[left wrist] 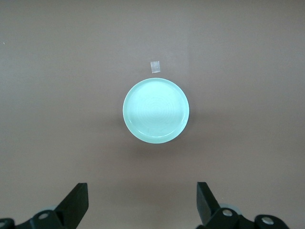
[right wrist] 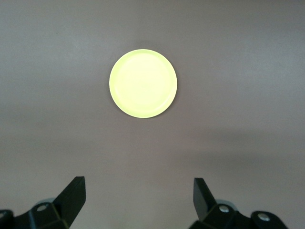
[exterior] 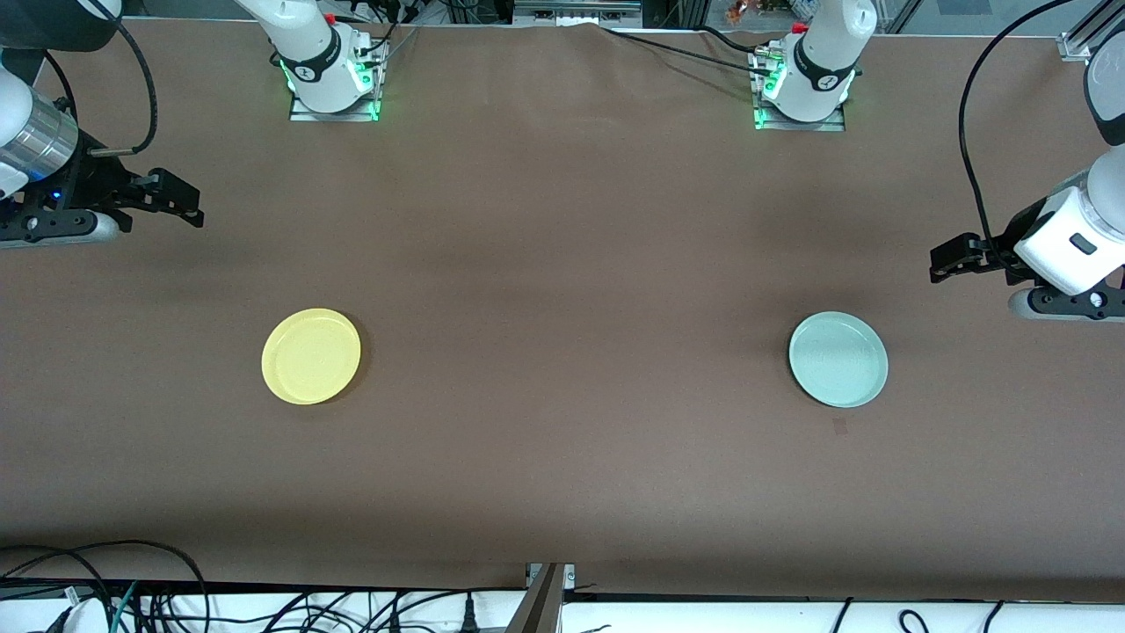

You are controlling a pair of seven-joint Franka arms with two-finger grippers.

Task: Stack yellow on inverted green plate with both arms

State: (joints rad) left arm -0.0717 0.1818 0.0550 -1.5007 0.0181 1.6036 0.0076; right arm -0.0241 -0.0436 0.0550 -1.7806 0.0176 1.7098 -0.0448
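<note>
Front view: both my claws, left [exterior: 945, 262] and right [exterior: 189, 207], hang open, nothing held. Green [exterior: 838, 360] sits rim-up, so I'd pinch its rim squarely before flipping; yellow [exterior: 311, 355] waits.

bare table [exterior: 562, 290] all round yellow [exterior: 311, 355], green plate [exterior: 838, 360].

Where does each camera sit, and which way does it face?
Front view: high across the table, facing both bases; shows yellow plate, green plate, left end effector, right end effector.
Left wrist view: on the left wrist, looking down at the green plate; own open fingers show.
Right wrist view: on the right wrist, looking down at the yellow plate; open fingers show.
Shared: each plate appears in front plus one wrist view.
</note>
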